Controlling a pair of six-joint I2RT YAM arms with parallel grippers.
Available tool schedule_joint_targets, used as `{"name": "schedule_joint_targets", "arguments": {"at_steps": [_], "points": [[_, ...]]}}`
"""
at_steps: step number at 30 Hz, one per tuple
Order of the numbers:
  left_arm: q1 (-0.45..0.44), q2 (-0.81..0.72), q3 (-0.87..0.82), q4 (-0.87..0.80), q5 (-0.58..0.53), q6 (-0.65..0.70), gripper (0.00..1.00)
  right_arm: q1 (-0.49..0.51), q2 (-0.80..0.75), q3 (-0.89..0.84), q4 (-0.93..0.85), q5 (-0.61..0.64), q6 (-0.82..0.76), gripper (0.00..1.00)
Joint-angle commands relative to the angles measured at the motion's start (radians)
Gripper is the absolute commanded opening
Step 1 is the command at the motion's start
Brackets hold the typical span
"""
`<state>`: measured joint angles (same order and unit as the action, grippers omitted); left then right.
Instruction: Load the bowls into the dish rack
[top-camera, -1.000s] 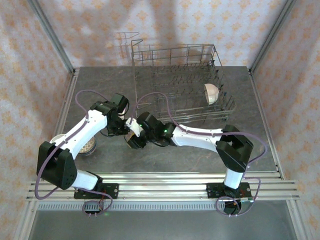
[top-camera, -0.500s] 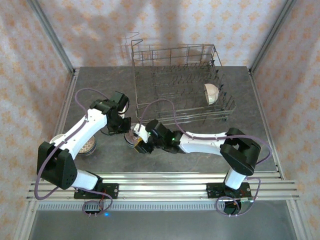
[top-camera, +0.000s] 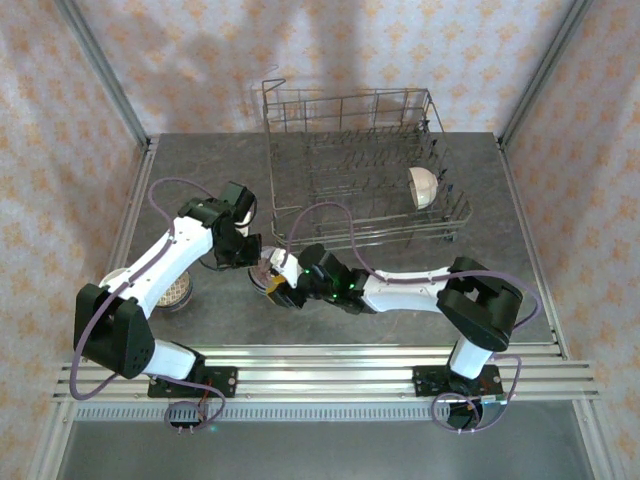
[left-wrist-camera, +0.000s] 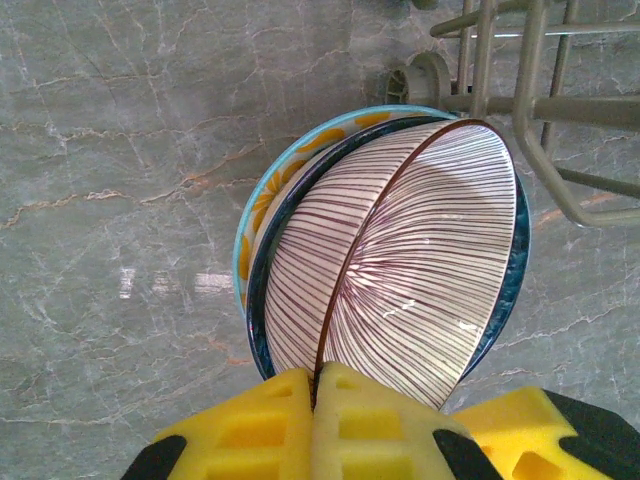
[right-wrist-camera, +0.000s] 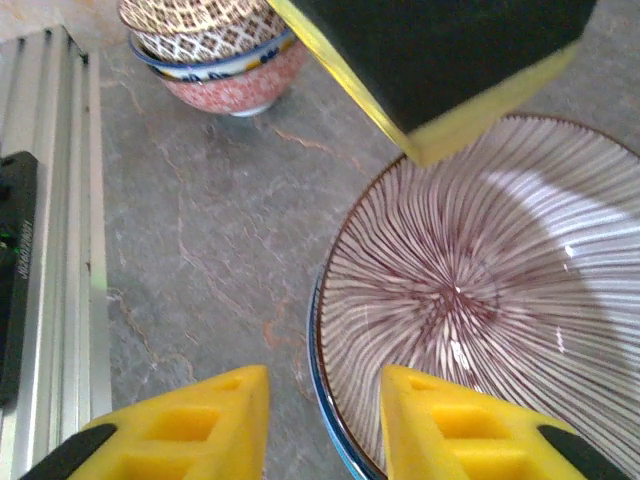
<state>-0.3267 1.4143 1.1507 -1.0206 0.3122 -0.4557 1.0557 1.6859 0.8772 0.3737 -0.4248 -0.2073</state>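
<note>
A white bowl with purple stripes tilts up out of a dark-blue-rimmed bowl, which rests in a light blue and yellow bowl. My left gripper is shut on the striped bowl's rim. My right gripper is open, one finger outside the stack and one over the striped bowl's inside. The dish rack stands just beyond, with a cream bowl set on edge at its right end.
A second stack of patterned bowls sits at the table's left, beside the left arm. Aluminium rails run along the near edge. Patterned walls close in the back and sides.
The right arm has stretched lower and its gripper has slid slightly toward the near side of the bowl stack. The left gripper has kept its hold and barely moved.
</note>
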Motion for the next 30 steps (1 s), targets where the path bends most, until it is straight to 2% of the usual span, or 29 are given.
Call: {"name": "schedule_joint_targets", "arguments": {"at_steps": [1, 7, 14, 30], "points": [[0.002, 0.014, 0.042, -0.026, 0.037, -0.016, 0.0, 0.007, 0.026, -0.009, 0.109, -0.052, -0.03, 0.34], [0.003, 0.02, 0.052, -0.029, 0.046, -0.018, 0.0, 0.007, 0.073, 0.008, 0.113, -0.055, -0.037, 0.34], [0.002, 0.02, 0.048, -0.034, 0.05, -0.019, 0.0, 0.006, 0.112, -0.003, 0.23, 0.003, -0.009, 0.32], [0.001, 0.013, 0.049, -0.035, 0.054, -0.027, 0.0, 0.007, 0.144, 0.03, 0.222, -0.044, -0.027, 0.1]]}}
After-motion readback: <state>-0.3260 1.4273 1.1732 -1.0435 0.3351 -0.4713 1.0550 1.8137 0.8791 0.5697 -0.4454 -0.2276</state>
